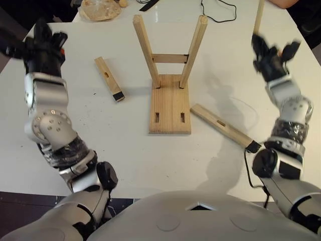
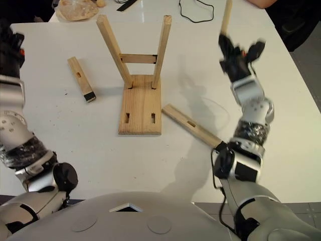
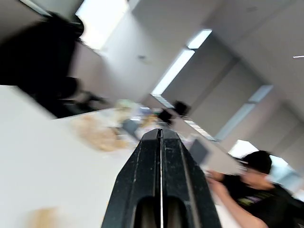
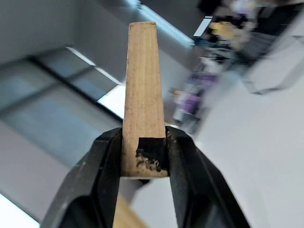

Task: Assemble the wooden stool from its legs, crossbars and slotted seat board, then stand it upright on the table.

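Observation:
The slotted seat board [image 1: 169, 116] lies flat at the table's centre. Two legs [image 1: 146, 48] [image 1: 194, 48] stand in its far slots, joined by a crossbar [image 1: 169, 58]; the two near slots are bare. A loose leg [image 1: 109, 79] with a black tip lies to the board's left. Another leg [image 1: 223, 127] lies to its right. My right gripper [image 4: 144, 142] is raised over the far right of the table, shut on a wooden stick [image 1: 259, 17] that points upward. My left gripper [image 3: 160, 137] is lifted at the far left [image 1: 44, 35], shut with nothing in it.
A clear bag [image 1: 100, 9] with tan contents and a black cable [image 1: 218, 12] lie at the table's far edge. Another black cable [image 1: 248, 165] hangs near the front right edge. Bare white tabletop [image 1: 115, 140] surrounds the board.

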You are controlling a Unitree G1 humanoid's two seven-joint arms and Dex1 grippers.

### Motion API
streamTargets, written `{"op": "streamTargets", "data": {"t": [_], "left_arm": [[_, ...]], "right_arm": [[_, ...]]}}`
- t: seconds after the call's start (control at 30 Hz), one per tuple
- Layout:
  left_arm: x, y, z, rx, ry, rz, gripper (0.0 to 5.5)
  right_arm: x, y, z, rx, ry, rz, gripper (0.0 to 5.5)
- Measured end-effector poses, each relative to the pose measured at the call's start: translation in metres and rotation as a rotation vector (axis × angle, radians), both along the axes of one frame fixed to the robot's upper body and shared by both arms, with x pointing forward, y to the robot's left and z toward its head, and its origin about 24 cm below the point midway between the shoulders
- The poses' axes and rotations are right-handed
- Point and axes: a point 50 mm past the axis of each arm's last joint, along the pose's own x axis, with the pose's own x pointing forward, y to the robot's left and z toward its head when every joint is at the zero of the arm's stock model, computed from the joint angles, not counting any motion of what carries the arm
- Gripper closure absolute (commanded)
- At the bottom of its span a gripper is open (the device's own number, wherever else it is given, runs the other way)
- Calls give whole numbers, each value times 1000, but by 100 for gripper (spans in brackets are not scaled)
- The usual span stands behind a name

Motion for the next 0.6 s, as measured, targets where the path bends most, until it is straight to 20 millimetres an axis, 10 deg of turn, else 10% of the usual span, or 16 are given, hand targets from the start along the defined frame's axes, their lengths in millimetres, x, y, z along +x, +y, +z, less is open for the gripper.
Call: {"op": "streamTargets", "data": {"t": [0.1,0.6], "left_arm": [[-8,-42,40,36,-265,-412,452],[-32,-79,34,78,-248,-987,280]], "right_arm": [[-37,41,53,-78,-332,312,420],[-74,48,26,-458,-341,646,420]]}}
